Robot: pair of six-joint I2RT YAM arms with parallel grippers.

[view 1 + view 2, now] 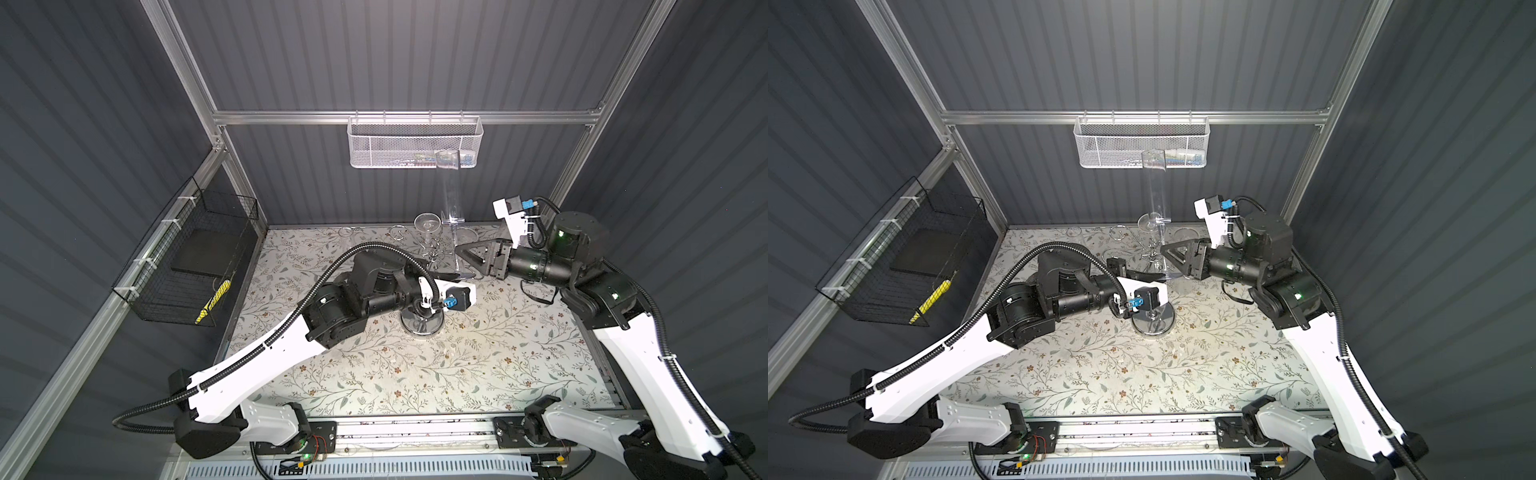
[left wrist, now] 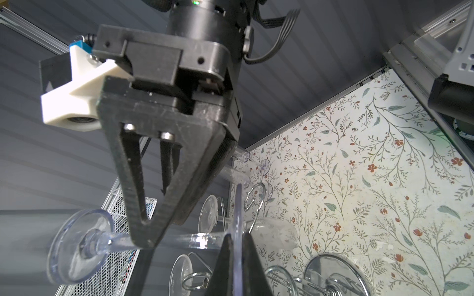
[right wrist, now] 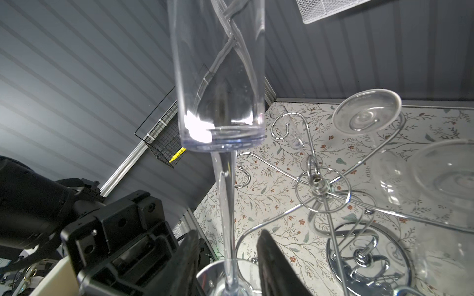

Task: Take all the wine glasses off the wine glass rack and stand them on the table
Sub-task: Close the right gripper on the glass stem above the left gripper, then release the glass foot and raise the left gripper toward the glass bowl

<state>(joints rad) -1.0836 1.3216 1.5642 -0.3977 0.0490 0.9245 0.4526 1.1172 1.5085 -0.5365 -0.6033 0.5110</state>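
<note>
**Risk check: glass pinched by the foot, right side not gripping yet**

I see the left gripper (image 2: 237, 253) clamped on the foot of the wine glass (image 1: 450, 191), pads either side of the thin clear disc. The glass is a tall flute shape, standing bowl-up. Its foot is roughly level with the top of the wine glass rack (image 1: 417, 327) and just to its right in both top views. Weak point: an edge pinch on a smooth disc with the whole bowl above it. Any jolt and I expect it to pivot in the pads or slide out.

The rack's chrome base sits on the floral table (image 1: 498, 353), arms spreading right beside the foot. From the left wrist view I can't tell whether the foot is clear of the nearest scroll arm (image 2: 254, 197); clear on chrome, poor contrast. If it's hooked, a sideways pull drags or tips the rack. The stemmed glass (image 3: 366, 112) hanging foot-up on another arm goes with it.

The right gripper (image 3: 228, 235) has its jaws apart, straddling the stem, gap on both sides, no contact. If I close off-centre, one pad shoves the stem and levers the foot out of the left pinch. With both gripping, any mismatch between arms bends the stem: snap risk. Left releasing before right is firm means a drop.
</note>
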